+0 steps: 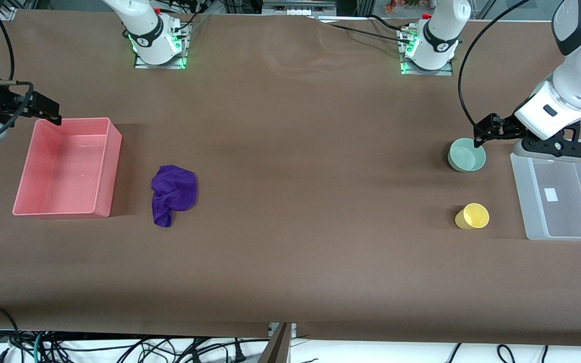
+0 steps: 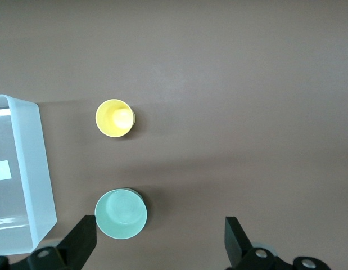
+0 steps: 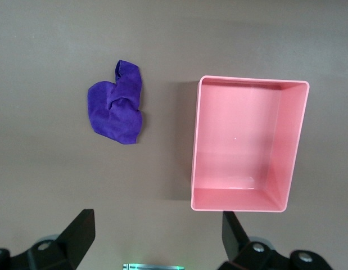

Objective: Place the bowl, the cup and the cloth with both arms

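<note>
The pale mint-green bowl stands upright near the left arm's end of the table, and it also shows in the left wrist view. The yellow cup stands nearer to the front camera than the bowl and shows in the left wrist view too. The purple cloth lies rumpled beside the pink bin and shows in the right wrist view. My left gripper is open and empty in the air, over the table beside the bowl. My right gripper is open and empty, over the table by the pink bin's corner.
A pink rectangular bin stands empty at the right arm's end. A clear plastic bin stands empty at the left arm's end, beside the bowl and cup. Brown table cover lies between them.
</note>
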You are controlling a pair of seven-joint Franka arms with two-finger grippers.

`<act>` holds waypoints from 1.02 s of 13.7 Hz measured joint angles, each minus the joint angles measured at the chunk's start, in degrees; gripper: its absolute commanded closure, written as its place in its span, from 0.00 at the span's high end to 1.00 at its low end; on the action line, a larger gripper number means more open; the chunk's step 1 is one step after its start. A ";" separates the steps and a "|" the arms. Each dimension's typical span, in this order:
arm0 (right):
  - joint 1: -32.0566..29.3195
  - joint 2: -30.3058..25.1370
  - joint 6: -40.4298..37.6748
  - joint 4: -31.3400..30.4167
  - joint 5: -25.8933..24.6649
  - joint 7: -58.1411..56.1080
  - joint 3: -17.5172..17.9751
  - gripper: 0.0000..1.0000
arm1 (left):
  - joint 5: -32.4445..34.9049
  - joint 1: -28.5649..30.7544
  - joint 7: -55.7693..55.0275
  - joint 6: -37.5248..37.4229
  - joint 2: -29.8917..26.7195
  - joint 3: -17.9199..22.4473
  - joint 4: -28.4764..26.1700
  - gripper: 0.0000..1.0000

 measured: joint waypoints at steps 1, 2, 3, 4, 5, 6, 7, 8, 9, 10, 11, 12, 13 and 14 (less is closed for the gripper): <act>0.00 0.01 0.00 0.00 0.00 0.00 0.00 1.00 | 0.00 -0.06 0.00 0.00 -0.01 0.00 0.00 1.00; 0.00 0.03 0.00 0.00 0.00 0.00 0.00 1.00 | 0.00 -0.07 0.00 0.00 -0.02 0.00 0.01 1.00; 0.00 0.05 0.01 0.00 0.00 0.00 0.00 1.00 | 0.00 -0.07 0.00 0.00 -0.02 0.00 0.02 1.00; -0.01 0.07 0.05 0.00 0.00 0.00 -0.01 1.00 | 0.00 -0.07 -0.01 0.00 -0.02 0.00 0.02 1.00; -0.02 0.11 0.09 0.00 0.00 0.00 -0.04 1.00 | 0.00 -0.07 -0.01 -0.02 -0.02 0.00 0.02 1.00; -0.02 0.14 0.11 0.00 0.00 0.00 -0.06 1.00 | 0.00 -0.07 -0.01 -0.03 -0.02 0.00 0.02 1.00; -0.02 0.16 0.13 0.00 0.00 0.00 -0.06 1.00 | 0.00 -0.07 -0.01 -0.05 -0.02 0.00 0.02 1.00; -0.02 0.16 0.13 0.01 0.00 0.00 -0.06 1.00 | 0.00 -0.07 -0.01 -0.06 -0.02 0.00 0.02 1.00; -0.02 0.17 0.13 0.01 0.00 0.00 -0.06 1.00 | 0.00 -0.07 -0.01 -0.06 -0.02 0.01 0.02 1.00; -0.02 0.17 0.14 0.02 0.00 0.00 -0.06 1.00 | 0.00 -0.07 -0.01 -0.08 -0.02 0.01 0.02 1.00; -0.02 0.17 0.14 0.02 0.00 0.00 -0.06 1.00 | 0.00 -0.07 -0.04 -0.12 -0.02 0.02 0.02 1.00; -0.02 0.17 0.14 0.02 0.00 0.00 -0.06 1.00 | 0.00 -0.07 -0.06 -0.21 -0.02 0.03 0.02 1.00; -0.02 0.17 0.14 0.02 0.00 0.00 -0.06 1.00 | 0.00 -0.07 -0.06 -0.32 -0.02 0.04 0.02 1.00; -0.02 0.17 0.14 0.03 0.00 0.00 -0.06 1.00 | 0.00 -0.07 -0.08 -0.54 -0.02 0.05 0.02 1.00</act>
